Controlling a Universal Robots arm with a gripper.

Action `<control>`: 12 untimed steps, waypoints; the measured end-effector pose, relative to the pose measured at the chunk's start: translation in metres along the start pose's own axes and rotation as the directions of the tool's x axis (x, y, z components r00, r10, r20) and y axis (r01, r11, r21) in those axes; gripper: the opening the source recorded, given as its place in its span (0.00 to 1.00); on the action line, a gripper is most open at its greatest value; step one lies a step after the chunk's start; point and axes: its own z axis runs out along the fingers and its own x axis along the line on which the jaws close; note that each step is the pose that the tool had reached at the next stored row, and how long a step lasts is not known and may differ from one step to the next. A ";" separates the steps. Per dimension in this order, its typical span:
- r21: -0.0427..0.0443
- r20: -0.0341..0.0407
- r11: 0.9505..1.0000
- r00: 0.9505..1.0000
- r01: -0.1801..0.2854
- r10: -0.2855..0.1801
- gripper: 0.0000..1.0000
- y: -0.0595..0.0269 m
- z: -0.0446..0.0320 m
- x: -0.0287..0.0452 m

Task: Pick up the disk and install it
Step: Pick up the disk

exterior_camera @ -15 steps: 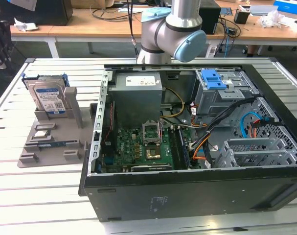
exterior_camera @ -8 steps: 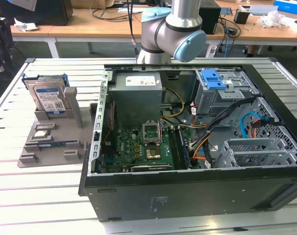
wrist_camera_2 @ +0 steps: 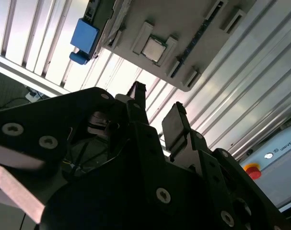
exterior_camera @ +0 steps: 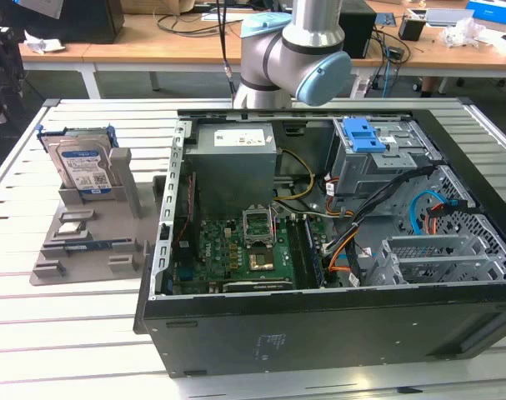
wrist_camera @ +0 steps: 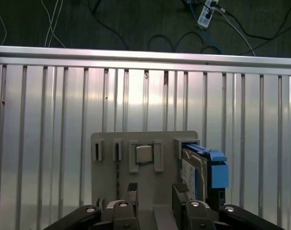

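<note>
On grey rack (exterior_camera: 124,185): disk (exterior_camera: 83,167) upright; gripper (wrist_camera: 156,188) spread, w/o load.

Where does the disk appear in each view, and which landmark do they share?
Exterior view: the disk stands upright in the grey holder, at the exterior view's left.
First wrist view: the disk edge-on at one end of the grey holder.
Second wrist view: the disk at the grey holder's end, blue frame showing.
Shared landmark: the grey holder.

Wood desks (exterior_camera: 136,50) behind; slatted alu table (exterior_camera: 69,333).
</note>
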 end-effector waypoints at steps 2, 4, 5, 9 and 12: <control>0.000 0.000 1.000 1.000 0.000 0.000 0.42 -0.0002 0.0005 -0.0071; 0.000 0.000 1.000 1.000 0.000 0.000 0.42 -0.0004 0.0011 -0.0114; 0.000 0.000 1.000 1.000 0.000 0.000 0.42 -0.0005 0.0014 -0.0133; 0.000 0.000 1.000 1.000 0.000 0.000 0.42 -0.0007 0.0024 -0.0214; 0.000 0.000 1.000 1.000 0.000 0.000 0.42 -0.0009 0.0033 -0.0254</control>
